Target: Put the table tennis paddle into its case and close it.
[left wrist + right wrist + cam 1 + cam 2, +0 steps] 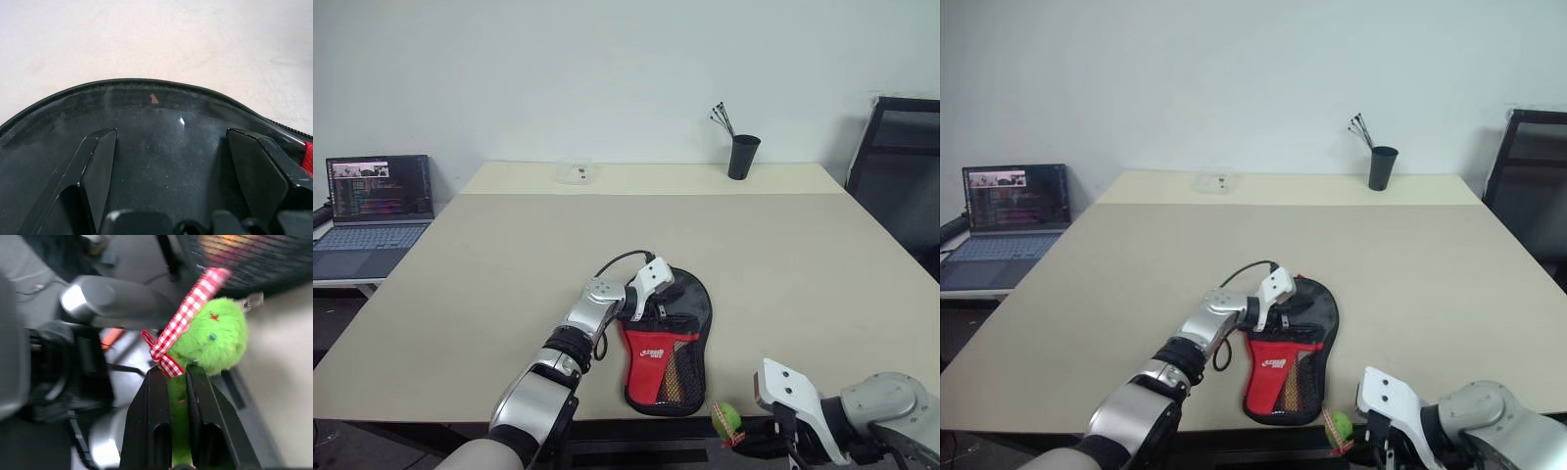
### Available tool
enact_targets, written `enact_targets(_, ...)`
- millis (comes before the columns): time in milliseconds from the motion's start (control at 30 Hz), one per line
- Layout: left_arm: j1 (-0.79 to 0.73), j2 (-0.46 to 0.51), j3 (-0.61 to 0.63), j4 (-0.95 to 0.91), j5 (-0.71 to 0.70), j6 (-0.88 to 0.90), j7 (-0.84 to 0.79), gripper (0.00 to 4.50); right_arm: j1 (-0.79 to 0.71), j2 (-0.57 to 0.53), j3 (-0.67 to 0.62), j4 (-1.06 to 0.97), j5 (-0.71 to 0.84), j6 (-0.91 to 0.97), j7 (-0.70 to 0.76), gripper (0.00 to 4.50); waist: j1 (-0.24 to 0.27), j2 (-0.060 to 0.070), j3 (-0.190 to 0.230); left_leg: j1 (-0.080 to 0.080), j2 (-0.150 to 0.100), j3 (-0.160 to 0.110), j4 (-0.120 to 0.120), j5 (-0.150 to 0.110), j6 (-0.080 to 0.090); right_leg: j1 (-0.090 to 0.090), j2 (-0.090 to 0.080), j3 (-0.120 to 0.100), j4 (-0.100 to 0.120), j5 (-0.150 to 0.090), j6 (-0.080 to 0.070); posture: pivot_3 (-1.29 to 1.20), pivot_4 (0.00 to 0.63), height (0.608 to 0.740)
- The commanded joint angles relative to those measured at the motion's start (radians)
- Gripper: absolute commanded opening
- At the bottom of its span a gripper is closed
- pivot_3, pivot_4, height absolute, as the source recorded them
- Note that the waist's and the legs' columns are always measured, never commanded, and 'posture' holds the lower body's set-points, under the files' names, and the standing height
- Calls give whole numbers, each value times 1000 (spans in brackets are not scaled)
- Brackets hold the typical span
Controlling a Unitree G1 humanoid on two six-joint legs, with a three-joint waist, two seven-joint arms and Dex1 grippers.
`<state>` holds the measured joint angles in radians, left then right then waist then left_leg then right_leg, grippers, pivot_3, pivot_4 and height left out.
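Observation:
The case (668,343) lies flat on the table near its front edge, round black head farther away, red logo panel and mesh pocket nearer me. My left gripper (651,299) rests on the head, open, its fingers (100,161) spread over a smooth black surface (161,122) inside the zipper rim. I cannot tell whether that surface is the table tennis paddle's rubber or the case's cover. Just past the front edge, below the case's narrow end, my right gripper (177,369) is shut on a small green plush charm (215,340) with a red-and-white checked ribbon (188,316).
A laptop (377,211) sits open on a side desk at the left. A black cup with sticks (743,155) and a small clear container (576,171) stand at the far edge of the table (509,255). A black chair (901,166) is at the right.

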<state>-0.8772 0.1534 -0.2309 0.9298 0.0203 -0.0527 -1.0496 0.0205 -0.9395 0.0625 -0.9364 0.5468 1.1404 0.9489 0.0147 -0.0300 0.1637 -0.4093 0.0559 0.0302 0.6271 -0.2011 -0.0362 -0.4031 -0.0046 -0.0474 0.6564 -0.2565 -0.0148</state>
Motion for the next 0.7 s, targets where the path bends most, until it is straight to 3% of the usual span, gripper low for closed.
enact_targets(33, 49, 6, -46, 54, 61, 27, 18, 3901, -17, 18, 20, -83, 106, 30, -7, 69, 0, 0, 0, 0, 0, 0, 0, 0, 0, 0, 0, 0, 0, 0, 0, 0, 150, 740)
enact_targets(233, 52, 8, -45, 48, 61, 30, 21, 3901, -100, 60, 56, -87, 188, 83, -66, 67, -1, 0, -1, 0, 0, -1, 0, 0, 0, 0, 0, -1, -1, 0, 0, 0, 150, 740)
enact_targets(467, 60, 8, -46, 32, 60, 38, 23, 3901, -107, 22, 12, -91, 238, 100, -105, 66, 0, 0, -1, -2, 1, -1, -1, 0, 0, 0, 0, -2, -3, 0, 0, 0, 150, 740)
enact_targets(700, 65, 2, -49, 24, 59, 41, 23, 3901, -119, -13, 2, -85, 259, 83, -133, 2318, -1, 0, -1, -3, 1, -2, -1, -1, 0, 0, 0, -2, -5, 0, 0, 0, 150, 740)
